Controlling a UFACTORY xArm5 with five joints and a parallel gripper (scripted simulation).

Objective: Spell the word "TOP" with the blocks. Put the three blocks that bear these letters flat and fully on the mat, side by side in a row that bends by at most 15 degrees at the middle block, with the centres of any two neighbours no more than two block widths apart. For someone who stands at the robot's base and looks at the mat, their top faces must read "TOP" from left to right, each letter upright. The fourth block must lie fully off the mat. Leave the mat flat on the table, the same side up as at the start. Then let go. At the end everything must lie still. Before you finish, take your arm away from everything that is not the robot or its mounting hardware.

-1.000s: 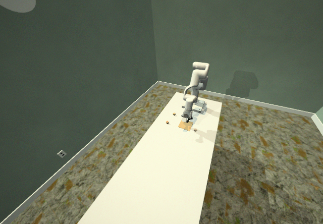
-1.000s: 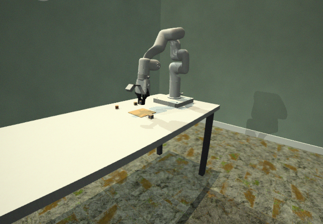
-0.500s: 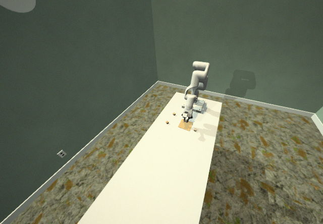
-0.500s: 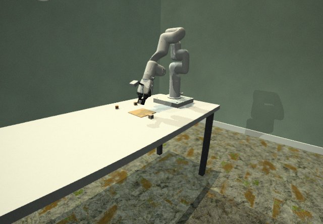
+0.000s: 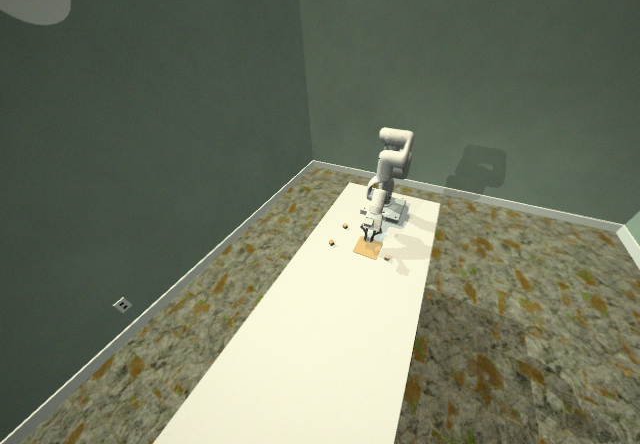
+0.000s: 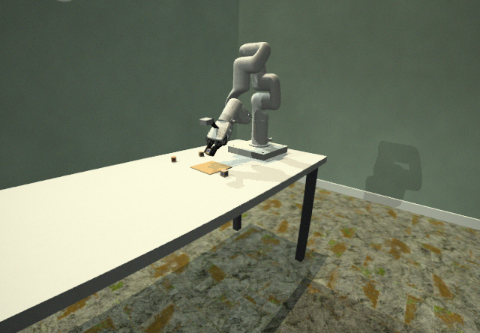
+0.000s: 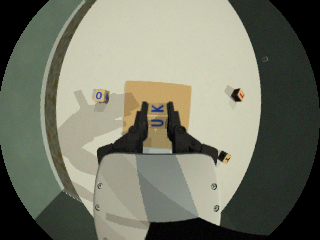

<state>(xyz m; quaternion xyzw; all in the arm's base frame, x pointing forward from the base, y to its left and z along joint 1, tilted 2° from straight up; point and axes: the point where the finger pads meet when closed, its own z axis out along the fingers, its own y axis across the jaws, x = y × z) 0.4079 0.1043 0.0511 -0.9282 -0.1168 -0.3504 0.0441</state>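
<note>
My gripper [image 5: 368, 238] [image 6: 210, 152] [image 7: 157, 109] is shut on a wooden block [image 7: 158, 119] with blue K and U on two visible faces. It is tilted and holds the block above the orange mat [image 5: 366, 252] [image 6: 209, 169] [image 7: 176, 91], which lies flat. A block [image 5: 386, 257] [image 6: 223, 173] [image 7: 101, 95] with a blue O on top stands off the mat, near its edge. A block [image 5: 331, 243] [image 6: 173, 159] [image 7: 238, 95] with a red letter, too small to read, and a dark-sided block [image 5: 345, 225] [image 6: 201, 154] [image 7: 225, 157] with an unclear letter stand off its other side.
The white table [image 5: 330, 336] [image 6: 116, 213] extends far beyond the mat. The robot's base plate [image 5: 397, 213] [image 6: 257, 150] stands behind the mat. The arm casts shadows over the mat and the table near the O block.
</note>
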